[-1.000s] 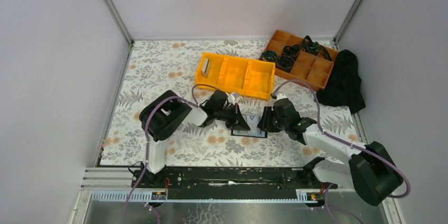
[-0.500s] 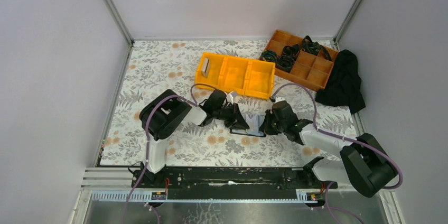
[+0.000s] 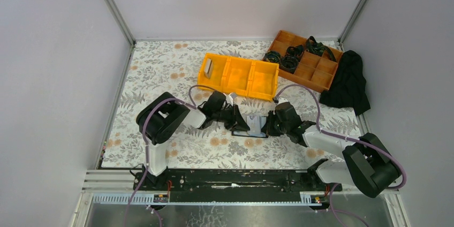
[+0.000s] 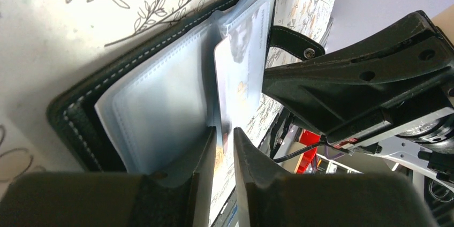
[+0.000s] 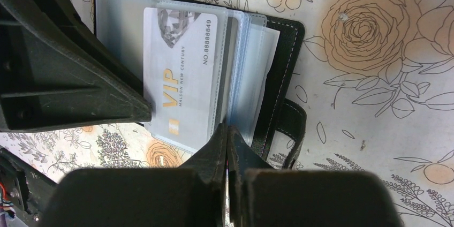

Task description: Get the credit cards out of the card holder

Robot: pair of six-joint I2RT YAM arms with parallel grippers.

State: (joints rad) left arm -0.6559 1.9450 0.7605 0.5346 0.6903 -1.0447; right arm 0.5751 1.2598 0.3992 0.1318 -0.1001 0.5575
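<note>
The card holder (image 3: 251, 128) lies open on the floral cloth between both grippers, a black folder (image 5: 286, 66) with clear sleeves (image 4: 160, 109). A pale grey credit card (image 5: 182, 77) marked VIP sticks partway out of a sleeve. In the left wrist view its edge (image 4: 238, 72) runs down into the narrow gap of my left gripper (image 4: 225, 130), whose jaws stand slightly apart. My right gripper (image 5: 227, 127) is shut, its tips pinching the lower edge of the clear sleeves. In the top view the left gripper (image 3: 243, 125) and the right gripper (image 3: 265, 126) meet over the holder.
A yellow three-compartment bin (image 3: 238, 85) stands just behind the holder, a grey card (image 3: 208, 66) in its left compartment. Back right are a brown divided tray (image 3: 316, 72) with black rings and a black cloth (image 3: 348, 82). Walls close in on both sides.
My right gripper has closed from open onto the sleeves' edge and come down a little at the holder. My left gripper has opened a little from shut.
</note>
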